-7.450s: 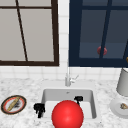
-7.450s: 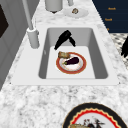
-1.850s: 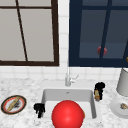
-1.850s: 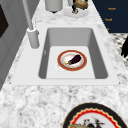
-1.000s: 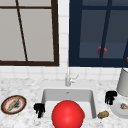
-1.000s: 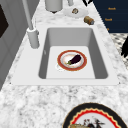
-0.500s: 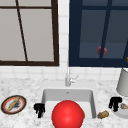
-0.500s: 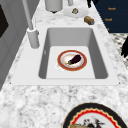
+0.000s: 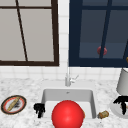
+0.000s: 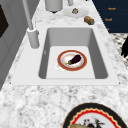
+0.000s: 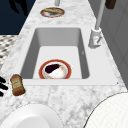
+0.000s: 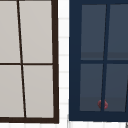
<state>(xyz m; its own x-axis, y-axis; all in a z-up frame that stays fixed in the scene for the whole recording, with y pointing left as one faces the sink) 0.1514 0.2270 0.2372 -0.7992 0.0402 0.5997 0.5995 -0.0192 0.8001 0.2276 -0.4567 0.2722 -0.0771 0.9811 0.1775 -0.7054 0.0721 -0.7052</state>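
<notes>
My right hand (image 9: pixel 121 101) hovers with its fingers hanging down, relaxed and holding nothing, over a white plate (image 9: pixel 115 108) on the right counter; its fingertips (image 11: pixel 2 85) show beside a brown bottle (image 11: pixel 17 84). That bottle (image 9: pixel 103 114) lies on its side on the counter between the sink's right rim and the white plate. My left hand (image 9: pixel 39 109) floats idle by the sink's front left corner, fingers down. In the basin sits a red-rimmed plate (image 10: pixel 72 60) bearing a dark eggplant (image 10: pixel 75 59). A big red ball (image 9: pixel 67 115) covers the basin's front in the front view.
The faucet (image 9: pixel 68 77) rises behind the sink (image 10: pixel 50 37). A patterned plate (image 9: pixel 13 104) with food lies on the left counter. A grey canister (image 9: pixel 123 81) stands behind the white plate (image 10: pixel 75 11). A small red spot (image 12: pixel 102 104) shows in the dark window.
My right hand left the basin, set the brown bottle down on the counter right of the sink, let go and drifted right over the white plate. The left hand stayed put.
</notes>
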